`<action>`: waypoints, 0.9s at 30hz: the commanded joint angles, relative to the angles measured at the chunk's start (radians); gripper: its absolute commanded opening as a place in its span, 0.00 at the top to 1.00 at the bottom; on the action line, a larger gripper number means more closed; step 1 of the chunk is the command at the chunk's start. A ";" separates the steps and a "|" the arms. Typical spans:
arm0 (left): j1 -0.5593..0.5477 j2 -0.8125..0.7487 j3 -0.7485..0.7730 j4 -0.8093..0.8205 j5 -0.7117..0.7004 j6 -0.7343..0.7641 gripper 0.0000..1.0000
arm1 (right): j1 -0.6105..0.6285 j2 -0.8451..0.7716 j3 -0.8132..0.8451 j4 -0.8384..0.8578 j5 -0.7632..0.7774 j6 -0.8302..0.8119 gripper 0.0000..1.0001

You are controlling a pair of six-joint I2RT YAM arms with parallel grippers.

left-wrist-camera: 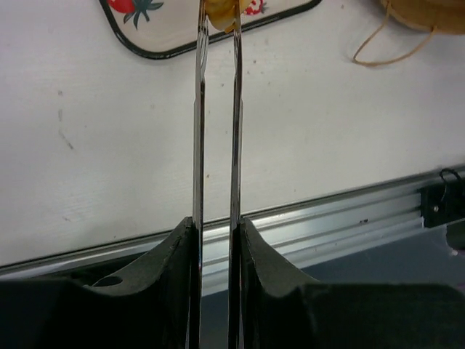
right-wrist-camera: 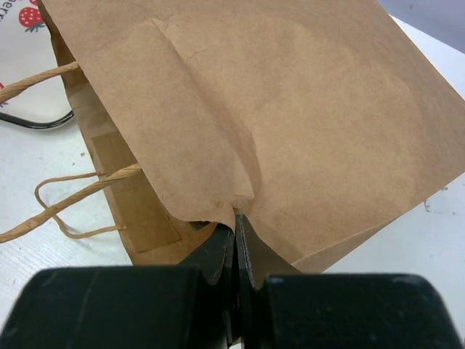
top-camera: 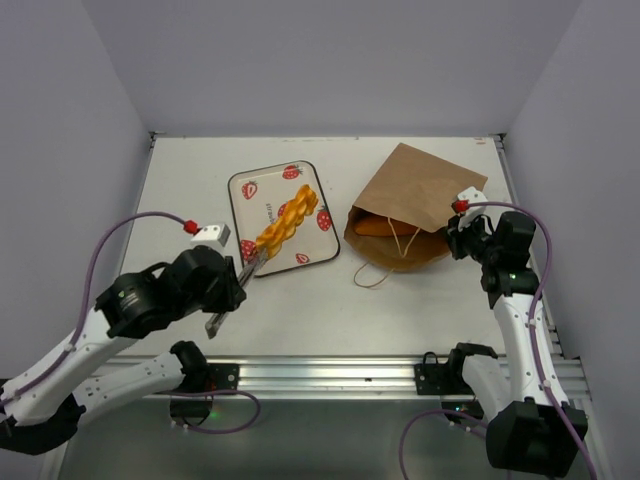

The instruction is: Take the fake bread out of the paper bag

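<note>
brown paper bag (top-camera: 420, 185), orange-golden braided loaf (top-camera: 288, 220) — white tray (top-camera: 245, 217) with red strawberries.

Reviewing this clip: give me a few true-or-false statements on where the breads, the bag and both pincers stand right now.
1. The left pincer grips metal tongs. True.
2. The braided loaf is held up in the air. True: it is in the tongs over the strawberry tray.
3. The right pincer hangs open above the paper bag. False: it is shut on the bag's edge.
4. An orange bread shows inside the bag's mouth. True.
</note>
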 commanded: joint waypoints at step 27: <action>0.229 0.461 -0.340 1.019 0.084 -0.533 1.00 | -0.017 -0.042 0.015 0.052 -0.001 0.017 1.00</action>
